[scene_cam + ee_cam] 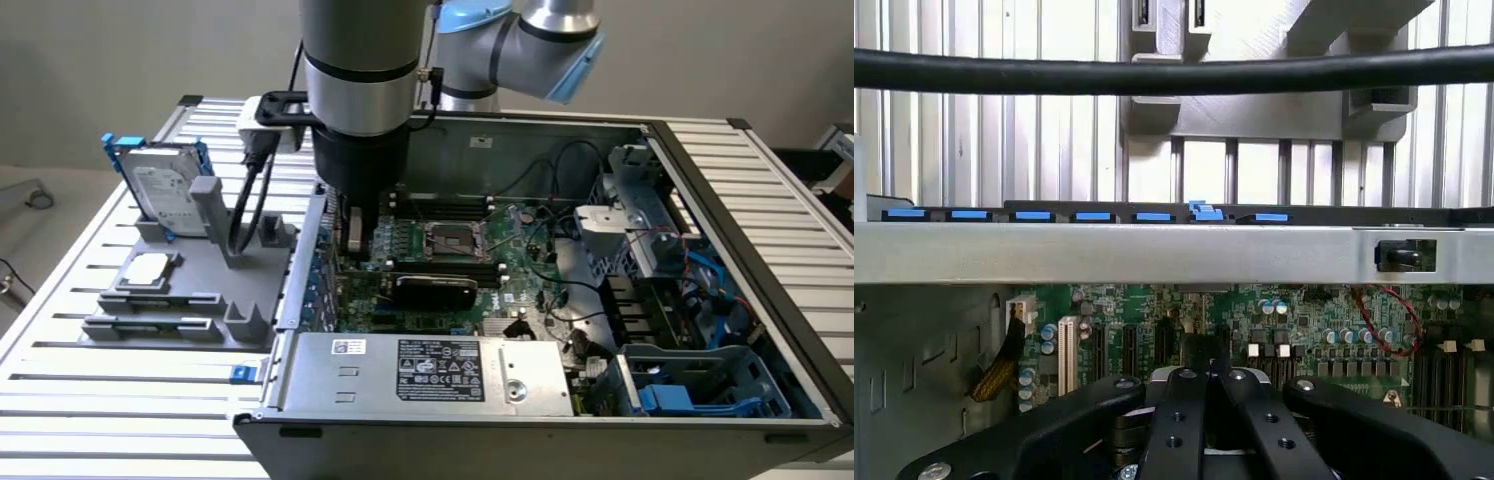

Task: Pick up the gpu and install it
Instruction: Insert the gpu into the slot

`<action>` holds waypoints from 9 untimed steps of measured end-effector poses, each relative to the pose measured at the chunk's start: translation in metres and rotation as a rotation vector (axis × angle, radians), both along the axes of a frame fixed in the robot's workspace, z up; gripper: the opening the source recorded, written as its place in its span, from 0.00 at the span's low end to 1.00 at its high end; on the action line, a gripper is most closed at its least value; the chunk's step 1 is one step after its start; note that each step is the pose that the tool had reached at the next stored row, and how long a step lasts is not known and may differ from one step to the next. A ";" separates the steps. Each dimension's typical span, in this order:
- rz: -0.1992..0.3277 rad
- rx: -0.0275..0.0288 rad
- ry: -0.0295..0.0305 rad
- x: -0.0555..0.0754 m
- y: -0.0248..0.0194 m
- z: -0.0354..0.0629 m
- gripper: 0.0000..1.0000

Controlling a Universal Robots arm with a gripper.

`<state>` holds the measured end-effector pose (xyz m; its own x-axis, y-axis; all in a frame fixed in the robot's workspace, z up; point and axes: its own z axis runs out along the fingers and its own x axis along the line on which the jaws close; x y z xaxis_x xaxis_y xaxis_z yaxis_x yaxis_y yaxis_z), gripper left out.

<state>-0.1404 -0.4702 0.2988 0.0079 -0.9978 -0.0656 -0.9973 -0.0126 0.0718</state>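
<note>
The arm stands vertical, reaching down into the open computer case [747,300], its tool [1206,375] closed on nothing above the motherboard [454,262], beside the case's rear wall. The power supply [427,372] label's writing is unreadable.

I am working in a robotics lab or test workshop: an opened computer case [561,300] lies on a slatted aluminium bench [120,400], beside a grey printed parts holder [174,290], against plain grey walls.
</note>
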 end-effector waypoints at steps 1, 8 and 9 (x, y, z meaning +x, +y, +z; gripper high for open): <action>0.000 -0.0002 0.0009 0.000 -0.0002 0.0005 0.11; 0.000 -0.0001 0.0209 -0.001 -0.0015 0.0015 0.11; 0.000 0.0000 0.0246 -0.001 -0.0015 0.0015 0.11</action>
